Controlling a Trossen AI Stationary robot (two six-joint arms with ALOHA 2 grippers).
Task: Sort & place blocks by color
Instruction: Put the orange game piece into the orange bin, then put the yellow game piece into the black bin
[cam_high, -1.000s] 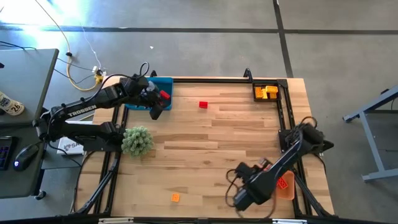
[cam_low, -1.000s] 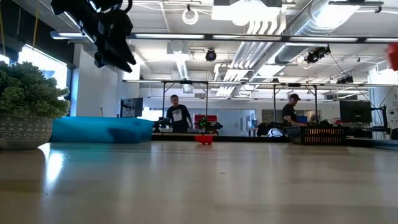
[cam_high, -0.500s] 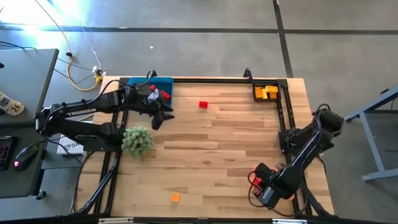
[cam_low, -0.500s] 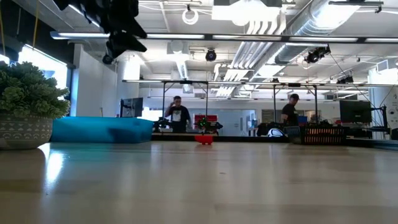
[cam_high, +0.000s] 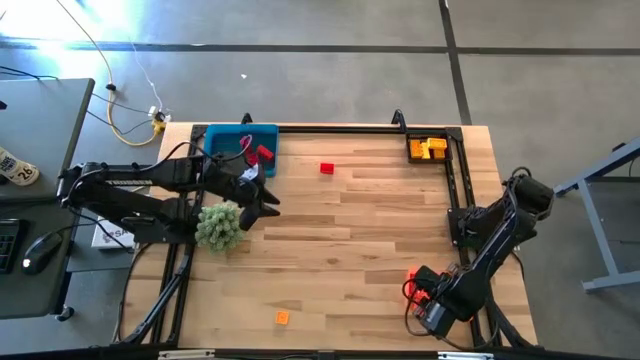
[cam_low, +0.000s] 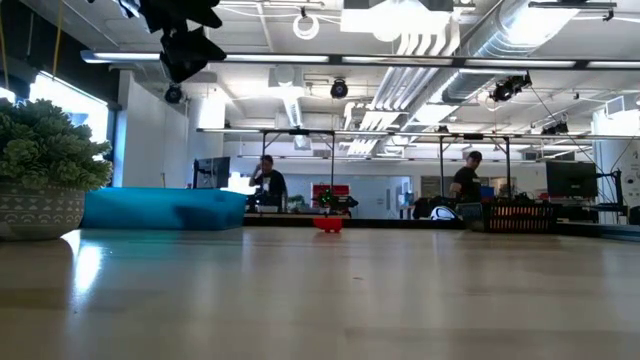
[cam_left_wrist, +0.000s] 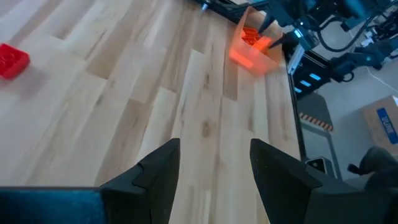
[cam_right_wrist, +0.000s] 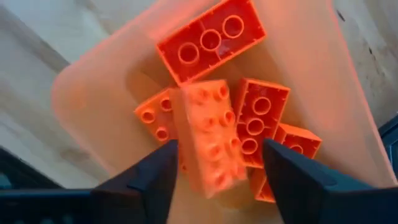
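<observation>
Over at the near right corner of the surface (cam_high: 370, 240), the right end effector (cam_right_wrist: 214, 168) hangs right above the orange tray (cam_right_wrist: 323, 81), fingers spread, with an orange block (cam_right_wrist: 210, 140) sitting between them; can't really tell if it's pinched or just lying on the pile. I count about five orange blocks (cam_right_wrist: 210, 38) in that tray, all studded, some showing their hollow undersides. The left end effector (cam_left_wrist: 211, 168) sits near the blue tray (cam_high: 225, 140) and the green plant ball (cam_high: 220, 226), fingers apart and holding nothing, just bare wood ahead of it. Blue tray has two red blocks (cam_high: 264, 154) that I can make out. One more red block (cam_high: 326, 168) lies loose out on the wood, well apart from everything, and a single small orange one (cam_high: 282, 318) sits near the front edge. Yellow blocks (cam_high: 430, 148) are bunched in the tray at the far right corner, too small to count.
</observation>
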